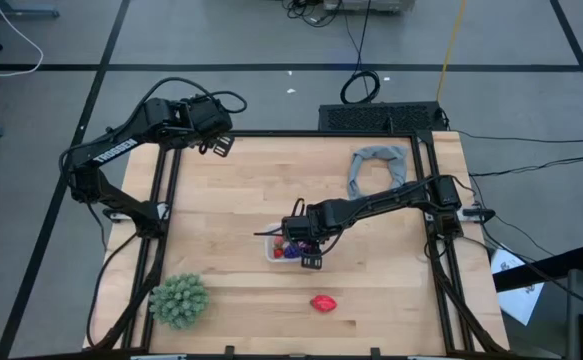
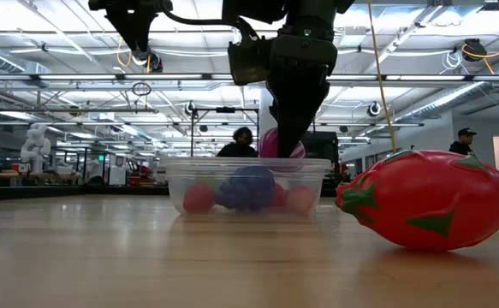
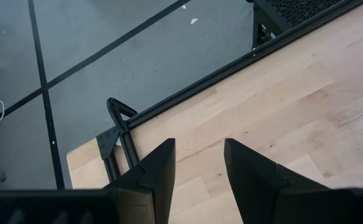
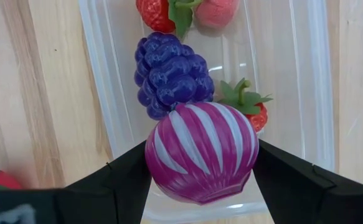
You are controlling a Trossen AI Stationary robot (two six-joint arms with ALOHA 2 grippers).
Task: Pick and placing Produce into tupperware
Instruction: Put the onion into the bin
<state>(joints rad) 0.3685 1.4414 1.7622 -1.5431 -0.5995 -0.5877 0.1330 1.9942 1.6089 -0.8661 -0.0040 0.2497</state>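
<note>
1. Your left gripper (image 1: 223, 146) waits in the upper left of the high view, over the table's far corner, its fingers (image 3: 156, 171) spread on nothing.
2. Your right gripper (image 1: 310, 252) is at centre frame, pinching the magenta fruit (image 4: 201, 152) directly over the tub (image 1: 275, 250); the low view shows the fruit just above the rim.
3. The tub's long axis runs away from the wrist, and grapes (image 4: 172, 74) and berries (image 4: 251, 109) already lie in it.
4. A straight drop should land inside, I judge.
5. The red oval (image 1: 322, 303) lies apart, lower right of the tub, nearer your right arm.
</note>
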